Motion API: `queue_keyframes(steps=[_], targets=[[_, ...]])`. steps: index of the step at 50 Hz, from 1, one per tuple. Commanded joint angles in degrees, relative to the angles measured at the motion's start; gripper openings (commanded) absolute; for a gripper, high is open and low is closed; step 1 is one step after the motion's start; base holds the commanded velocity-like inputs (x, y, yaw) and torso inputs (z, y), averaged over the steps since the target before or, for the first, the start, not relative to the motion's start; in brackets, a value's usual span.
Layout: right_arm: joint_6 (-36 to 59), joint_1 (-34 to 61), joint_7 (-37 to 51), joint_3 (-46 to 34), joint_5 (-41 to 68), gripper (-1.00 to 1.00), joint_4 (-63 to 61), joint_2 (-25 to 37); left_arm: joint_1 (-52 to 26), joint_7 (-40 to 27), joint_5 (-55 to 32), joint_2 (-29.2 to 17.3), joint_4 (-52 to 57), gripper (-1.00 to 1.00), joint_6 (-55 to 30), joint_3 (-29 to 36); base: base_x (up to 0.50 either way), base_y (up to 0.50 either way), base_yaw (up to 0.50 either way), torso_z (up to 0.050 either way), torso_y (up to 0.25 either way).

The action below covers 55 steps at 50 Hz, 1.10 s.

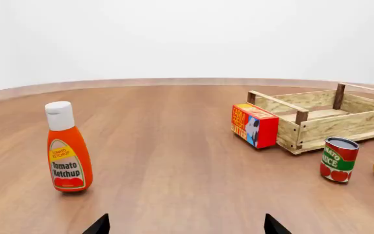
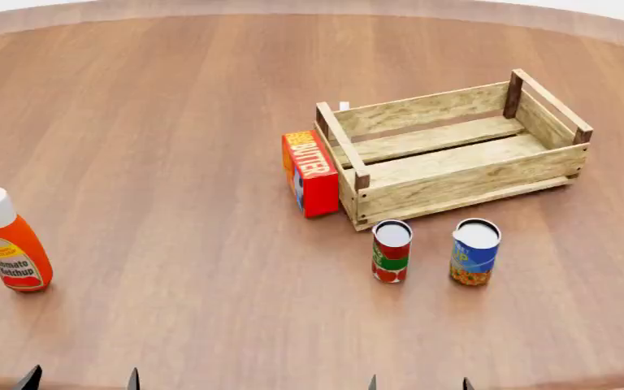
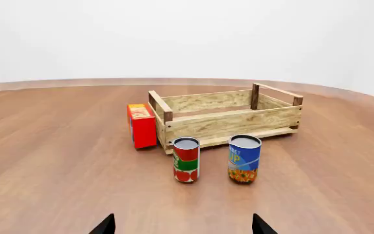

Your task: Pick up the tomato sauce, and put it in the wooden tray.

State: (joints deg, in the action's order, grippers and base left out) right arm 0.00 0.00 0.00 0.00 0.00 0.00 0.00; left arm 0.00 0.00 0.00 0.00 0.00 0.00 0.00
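Head view: both pincers, left pincer (image 2: 79,379) and right pincer (image 2: 418,383), sit at the near edge with tips spread apart, gripping nothing. Beyond the right pincer, the tomato sauce (image 2: 392,251) stands upright on the worktop (image 2: 182,162), left of the blue-and-orange can (image 2: 474,251). The wooden tray (image 2: 453,146) lies just behind both, butter box (image 2: 309,173) against its left end.

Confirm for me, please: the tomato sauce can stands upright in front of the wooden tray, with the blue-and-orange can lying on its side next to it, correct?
Not quite. The blue-and-orange can is not lying down; it stands upright beside the tomato sauce, as the head view shows. The rest holds: the tomato sauce stands upright in front of the wooden tray.
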Motion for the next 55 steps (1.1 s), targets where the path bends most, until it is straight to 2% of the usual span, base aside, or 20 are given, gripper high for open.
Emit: queue_keyframes(steps=[1,16,18,19,55], targets=[[0.0,0.2,0.0,-0.4,0.4,1.00,0.2,0.4,0.1,-1.0,-0.8,-0.8,0.4,1.00,-0.3,1.0,0.00,0.00,0.00,0.000,0.000],[2.4,-0.2,3.1,-2.5,5.7,1.00,-2.0,2.8,0.0,-3.7,-3.1,-3.1,0.2,1.00,0.0,3.6,0.00,0.00,0.00,0.000,0.000],[6.0,0.3,2.9,-2.7,7.0,1.00,-2.5,3.2,0.0,-3.9,-3.2,-3.3,0.2,1.00,0.1,3.9,0.00,0.00,0.00,0.000,0.000],[3.9,0.3,2.9,-2.7,7.1,1.00,-1.7,3.1,0.0,-4.0,-3.3,-3.4,0.2,1.00,0.0,4.0,0.26,0.00,0.00,0.000,0.000],[2.3,0.5,5.9,-6.2,8.6,1.00,-1.2,5.7,-0.4,-6.9,-5.7,-5.8,-0.1,1.00,0.5,6.9,0.50,0.00,0.00,0.000,0.000]])
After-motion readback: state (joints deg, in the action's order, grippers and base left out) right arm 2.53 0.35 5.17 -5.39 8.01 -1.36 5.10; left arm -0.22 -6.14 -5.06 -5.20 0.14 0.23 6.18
